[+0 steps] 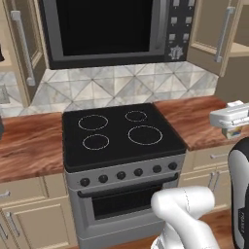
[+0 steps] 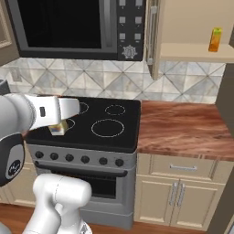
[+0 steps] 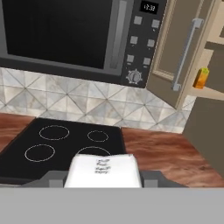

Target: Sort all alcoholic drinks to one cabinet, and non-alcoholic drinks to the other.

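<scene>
With the orange-yellow carton (image 2: 215,40) already on the narrower cabinet's shelf (image 2: 192,53), the claw (image 3: 105,175) gripped the white-cream carton (image 3: 104,169) above the stove (image 2: 98,122), apparently headed there.

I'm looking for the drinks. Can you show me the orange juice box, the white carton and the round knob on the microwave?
orange-yellow box (image 2: 215,39), right base view, front face.
white-cream carton (image 3: 104,169), hand view, top face.
microwave knob (image 3: 134,77), hand view, knob centre.

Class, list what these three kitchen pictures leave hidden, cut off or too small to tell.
- Printed label on the white-cream carton, hand view: too small to read.
- Gripper, right base view: fingertips hidden by the white hand.
- Orange-yellow carton on the open tan cabinet's pale shelf: markings too small.
</scene>
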Tool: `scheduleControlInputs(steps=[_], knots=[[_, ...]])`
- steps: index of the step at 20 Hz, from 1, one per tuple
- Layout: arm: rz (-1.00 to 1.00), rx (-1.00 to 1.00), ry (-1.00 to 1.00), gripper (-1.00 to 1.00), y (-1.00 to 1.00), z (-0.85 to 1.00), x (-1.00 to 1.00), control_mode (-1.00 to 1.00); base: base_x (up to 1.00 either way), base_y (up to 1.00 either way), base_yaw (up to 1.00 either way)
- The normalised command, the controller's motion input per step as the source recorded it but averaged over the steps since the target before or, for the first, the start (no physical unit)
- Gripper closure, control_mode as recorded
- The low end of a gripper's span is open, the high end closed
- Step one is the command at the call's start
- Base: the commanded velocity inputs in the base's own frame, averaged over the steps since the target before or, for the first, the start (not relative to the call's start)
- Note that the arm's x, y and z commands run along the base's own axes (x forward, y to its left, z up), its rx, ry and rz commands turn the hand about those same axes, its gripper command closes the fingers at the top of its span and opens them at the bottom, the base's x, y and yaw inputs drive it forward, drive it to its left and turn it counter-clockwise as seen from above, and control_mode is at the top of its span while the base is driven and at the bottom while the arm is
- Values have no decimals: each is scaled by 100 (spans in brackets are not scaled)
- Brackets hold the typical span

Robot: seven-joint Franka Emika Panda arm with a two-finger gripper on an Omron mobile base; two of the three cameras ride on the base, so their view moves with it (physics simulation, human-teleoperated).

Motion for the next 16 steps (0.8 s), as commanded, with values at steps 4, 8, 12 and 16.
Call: scheduleControlInputs(steps=[4,8,12,16], knots=[[0,0,0,100,0,0,0,100,-3,-34,4],[0,0,0,100,0,0,0,100,-3,-32,3],[0,0,0,100,0,0,0,100,-12,-38,3],[0,0,0,100,0,0,0,100,-13,-43,3]])
